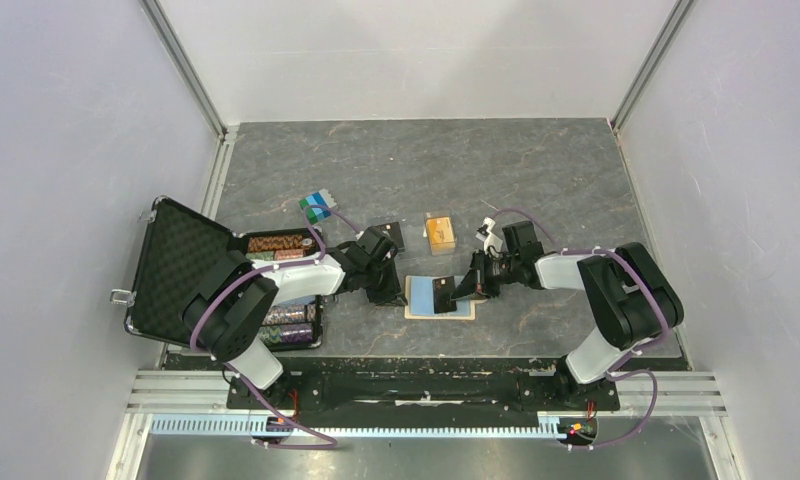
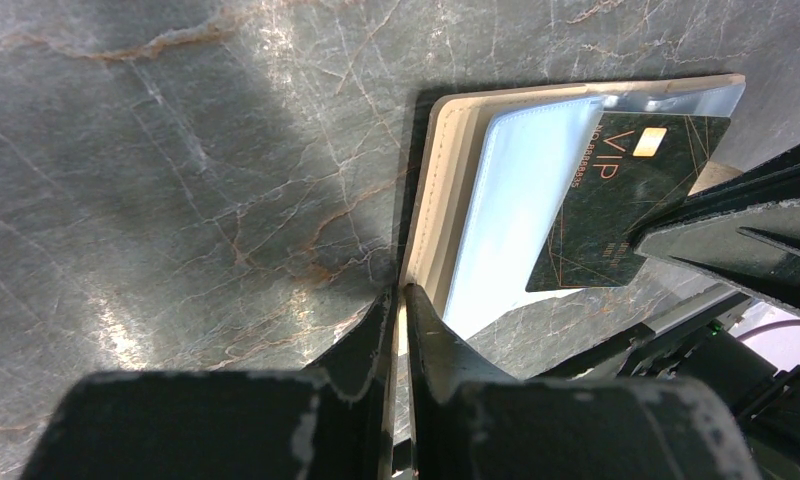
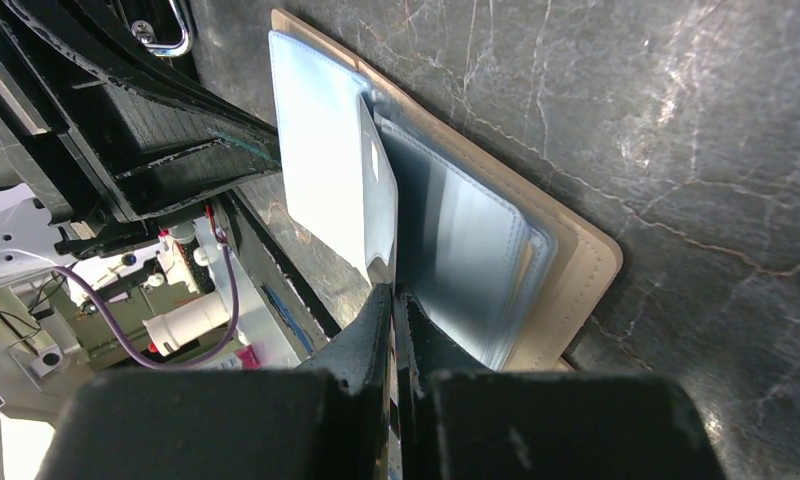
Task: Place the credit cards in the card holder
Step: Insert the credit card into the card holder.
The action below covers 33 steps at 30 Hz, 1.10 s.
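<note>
Honestly, the fiddly bit is how thin everything is. The card holder (image 2: 438, 190) lies open on the worktop (image 2: 176, 200) between the two arms, tan cover down and light-blue inside up, with a fan of clear plastic sleeves (image 3: 466, 250) on one half. The left claw (image 2: 401, 300) is closed on the edge of the tan cover and pins that side. That seems smart to me, since a wallet this light would likely skate on the smooth stone-look surface once something pushes into it. The right claw (image 3: 393, 296) is clamped shut on one edge of a dark credit card (image 2: 621, 200) marked VIP, held tilted over the sleeves. I can't tell whether its free end is inside a pocket yet. The card looks stiff, slick and nearly weightless, so an edge pinch is about the only hold, and it could pivot between the pads if it snags. The sleeves look floppy and glossy, so I'd guess they buckle rather than guide. Going in shallow and square to the opening seems safest.
</note>
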### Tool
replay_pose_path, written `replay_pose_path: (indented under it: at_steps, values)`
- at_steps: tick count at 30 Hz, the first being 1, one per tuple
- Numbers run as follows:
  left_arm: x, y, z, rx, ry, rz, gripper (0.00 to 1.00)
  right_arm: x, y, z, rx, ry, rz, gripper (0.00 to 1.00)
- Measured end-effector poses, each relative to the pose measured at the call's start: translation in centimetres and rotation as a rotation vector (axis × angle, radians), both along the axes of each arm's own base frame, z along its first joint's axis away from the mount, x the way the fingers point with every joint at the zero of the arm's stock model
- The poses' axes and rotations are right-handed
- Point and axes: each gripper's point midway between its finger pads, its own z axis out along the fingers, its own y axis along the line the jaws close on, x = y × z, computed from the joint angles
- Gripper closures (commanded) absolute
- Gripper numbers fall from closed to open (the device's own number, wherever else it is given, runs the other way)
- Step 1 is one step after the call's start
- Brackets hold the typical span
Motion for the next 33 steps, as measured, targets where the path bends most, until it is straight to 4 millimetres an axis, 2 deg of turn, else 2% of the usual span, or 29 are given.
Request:
replay_pose_path:
  at_steps: [9,19,26,33]
  values:
    - [0.0,0.0,0.0,0.004,0.004,-0.001,0.88,0.1,0.4,0.0,0.018,-0.006,0.0,1.0]
    - [0.0,0.0,0.0,0.006,0.005,-0.001,0.9,-0.2,2.1,0.0,0.037,-0.007,0.014,1.0]
    - [-0.1,0.0,0.0,0.008,0.006,-0.001,0.95,-0.7,3.4,-0.2,0.037,-0.009,0.038,1.0]
    - [0.0,0.1,0.0,0.01,0.003,0.001,0.95,-0.5,4.4,0.0,0.029,-0.016,0.054,0.86]
